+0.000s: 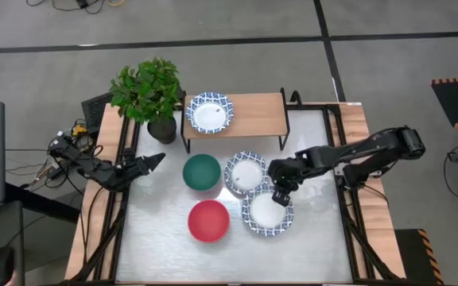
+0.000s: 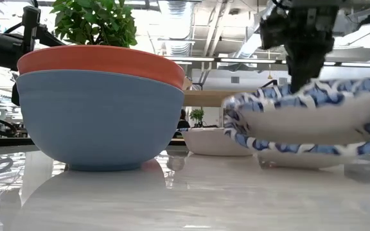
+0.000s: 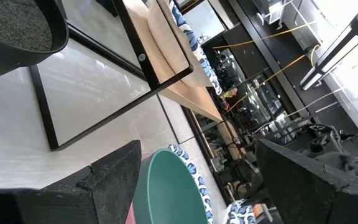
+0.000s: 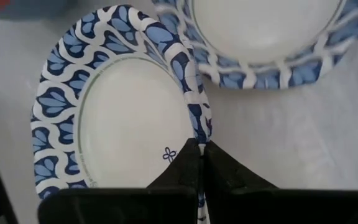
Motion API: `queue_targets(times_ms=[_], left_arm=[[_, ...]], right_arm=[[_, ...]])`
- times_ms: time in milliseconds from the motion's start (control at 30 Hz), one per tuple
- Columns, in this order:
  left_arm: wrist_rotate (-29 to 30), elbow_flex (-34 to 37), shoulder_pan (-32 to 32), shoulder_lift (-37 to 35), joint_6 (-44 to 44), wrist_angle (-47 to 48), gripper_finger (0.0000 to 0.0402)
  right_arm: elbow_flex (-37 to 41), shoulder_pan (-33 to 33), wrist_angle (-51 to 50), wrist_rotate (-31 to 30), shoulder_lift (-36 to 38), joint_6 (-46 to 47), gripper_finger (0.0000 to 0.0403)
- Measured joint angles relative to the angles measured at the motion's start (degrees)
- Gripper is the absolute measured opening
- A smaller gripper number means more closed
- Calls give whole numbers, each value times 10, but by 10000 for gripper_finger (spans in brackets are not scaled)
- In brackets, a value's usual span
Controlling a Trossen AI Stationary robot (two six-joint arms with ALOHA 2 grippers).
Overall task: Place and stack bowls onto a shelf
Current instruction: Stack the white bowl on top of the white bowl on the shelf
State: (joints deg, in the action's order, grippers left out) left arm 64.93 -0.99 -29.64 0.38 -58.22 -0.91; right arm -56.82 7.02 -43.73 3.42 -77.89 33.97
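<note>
1. Nearest to us, at 6 o'clock on the white bench (image 1: 157,238), we see the red bowl (image 1: 208,220).
2. At 4 o'clock sits a blue-rimmed bowl (image 1: 266,213). The right gripper (image 1: 280,196) has its jaws clenched on this bowl's rim, and in the low view the bowl looks tilted.
3. In the middle, the green bowl (image 1: 202,171) sits next to a second blue-rimmed bowl (image 1: 246,173).
4. At 9 o'clock the left gripper (image 1: 154,161) waits with its jaws wide and holding nothing.
5. Farthest, at 12 o'clock, the shelf (image 1: 253,115) holds a third blue-rimmed bowl (image 1: 209,112), just beside a plant (image 1: 147,89).
</note>
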Motion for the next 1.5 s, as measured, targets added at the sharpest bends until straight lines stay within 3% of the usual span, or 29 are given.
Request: queue_targets(times_ms=[567, 867, 1200, 1500], left_arm=[[-6, 0, 0, 0, -1, 0, 302], [-6, 0, 0, 0, -9, 0, 302], [-23, 0, 0, 0, -46, -2, 302], [-50, 0, 0, 0, -70, -12, 302]], right_arm=[[-129, -79, -106, 30, 2, -126, 30], [-148, -165, -190, 28, 63, -161, 29], [-149, -262, -30, 54, 171, -36, 28], [-149, -273, 58, 55, 137, -9, 30]])
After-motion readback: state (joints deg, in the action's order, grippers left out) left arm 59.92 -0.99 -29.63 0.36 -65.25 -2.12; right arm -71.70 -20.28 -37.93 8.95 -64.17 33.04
